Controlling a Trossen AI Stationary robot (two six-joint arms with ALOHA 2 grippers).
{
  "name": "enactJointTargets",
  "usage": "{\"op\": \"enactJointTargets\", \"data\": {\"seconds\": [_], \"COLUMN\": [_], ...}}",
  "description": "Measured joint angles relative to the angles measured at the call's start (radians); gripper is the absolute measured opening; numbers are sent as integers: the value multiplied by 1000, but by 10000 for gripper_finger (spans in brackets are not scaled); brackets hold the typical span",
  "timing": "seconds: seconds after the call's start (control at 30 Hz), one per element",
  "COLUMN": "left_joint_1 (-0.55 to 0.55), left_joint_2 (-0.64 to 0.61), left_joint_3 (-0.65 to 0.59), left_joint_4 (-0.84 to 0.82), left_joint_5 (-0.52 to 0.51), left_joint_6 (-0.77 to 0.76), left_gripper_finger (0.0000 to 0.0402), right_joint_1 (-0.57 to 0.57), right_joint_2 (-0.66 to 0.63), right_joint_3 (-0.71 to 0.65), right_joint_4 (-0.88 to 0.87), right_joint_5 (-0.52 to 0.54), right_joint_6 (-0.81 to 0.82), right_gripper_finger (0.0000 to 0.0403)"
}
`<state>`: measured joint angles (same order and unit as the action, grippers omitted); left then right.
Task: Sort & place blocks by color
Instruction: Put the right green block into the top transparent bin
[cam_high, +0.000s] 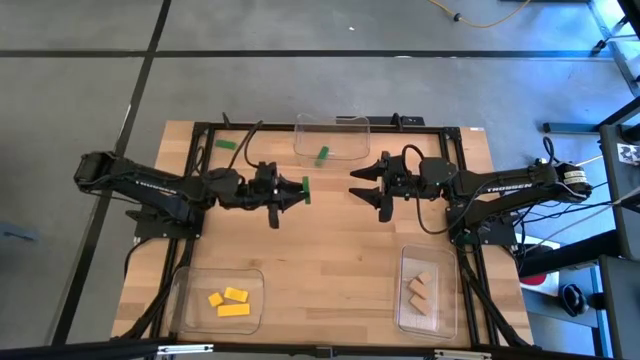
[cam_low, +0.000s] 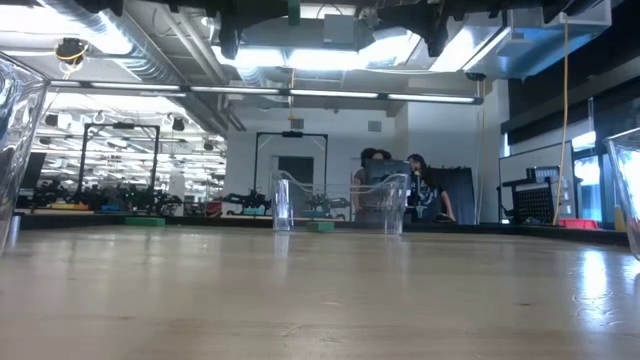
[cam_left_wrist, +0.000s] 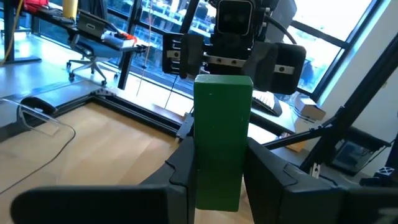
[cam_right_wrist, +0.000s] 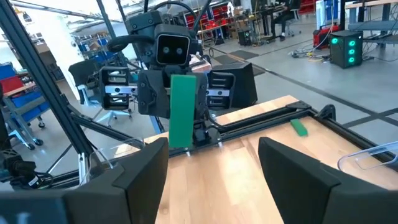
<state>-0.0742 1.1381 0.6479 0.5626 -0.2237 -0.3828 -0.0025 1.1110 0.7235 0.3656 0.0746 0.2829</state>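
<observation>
The left gripper (cam_high: 303, 190) hovers mid-worktop (cam_high: 330, 250), just in front of the far clear tray (cam_high: 333, 138), with its fingers (cam_left_wrist: 267, 168) clamped on a green block (cam_high: 306, 190) held upright between them (the left wrist view shows the block standing on end in the grip). Facing it from the other side of that tray's front edge, the right gripper (cam_high: 362, 186) waits with its fingers (cam_right_wrist: 298, 174) spread wide and nothing between them; a gap separates the 2 grippers.

The far tray already holds 1 green block (cam_high: 322, 155), and another green block (cam_high: 227, 144) lies on the worktop to that tray's left, near the frame rail. Of the 2 near trays, the left one (cam_high: 218, 300) holds 3 yellow blocks (cam_high: 230, 300) and the right one (cam_high: 422, 292) holds tan wood blocks (cam_high: 420, 291).

The step in hand looks like carrying the gripped green block to the green tray, or possibly passing it to the right arm, since the open fingers face it. Either way, the next move calls for bringing the block over the far tray's rim and releasing it inside; the loose green block would still remain.
</observation>
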Motion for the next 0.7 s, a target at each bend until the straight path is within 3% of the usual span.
{"op": "enactJointTargets", "data": {"seconds": [0.23, 0.33, 0.5, 0.7], "left_joint_1": [17, 57, 224, 504], "left_joint_2": [0, 21, 134, 416], "left_joint_3": [2, 61, 324, 672], "left_joint_4": [-6, -106, -528, -888], "left_joint_5": [19, 61, 85, 153], "left_joint_6": [0, 7, 121, 269], "left_gripper_finger": [84, 84, 84, 84], "right_joint_1": [0, 0, 0, 0], "right_joint_2": [0, 0, 0, 0], "right_joint_3": [0, 0, 0, 0], "right_joint_4": [0, 1, 23, 35], "right_joint_5": [1, 2, 3, 8], "right_joint_6": [0, 0, 0, 0], "right_gripper_finger": [252, 252, 252, 252]}}
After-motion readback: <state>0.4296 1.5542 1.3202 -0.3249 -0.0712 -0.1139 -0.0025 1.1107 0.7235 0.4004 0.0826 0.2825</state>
